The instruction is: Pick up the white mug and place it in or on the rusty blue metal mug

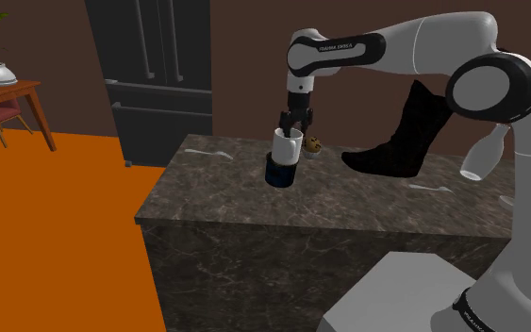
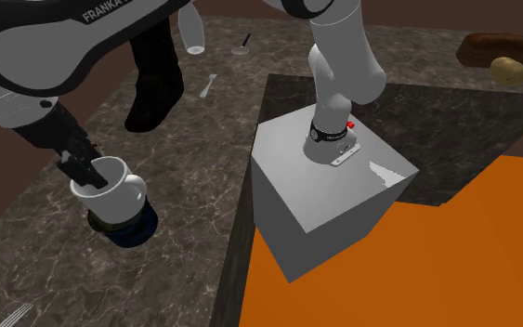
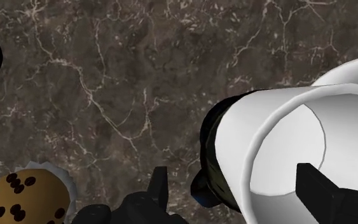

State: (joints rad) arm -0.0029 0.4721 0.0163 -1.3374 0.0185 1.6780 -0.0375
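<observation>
Wrist view: parted fingers (image 3: 327,194) straddle white mug (image 3: 285,153), sitting on blue mug (image 3: 208,165).

White capitals reading "FRANKA" run along the dark band (image 2: 83,37) on the arm's forearm link in the second exterior view. In the shoulder view that band carries small white lettering, "FRANKA EMIKA". The black ring (image 2: 330,136) at the arm's foot bears tiny white print too small to read.

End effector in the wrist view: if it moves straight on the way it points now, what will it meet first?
Probably the white mug: its wall sits between the end effector's open fingers. The dark blue mug lies beneath it. Depth is unclear.
</observation>
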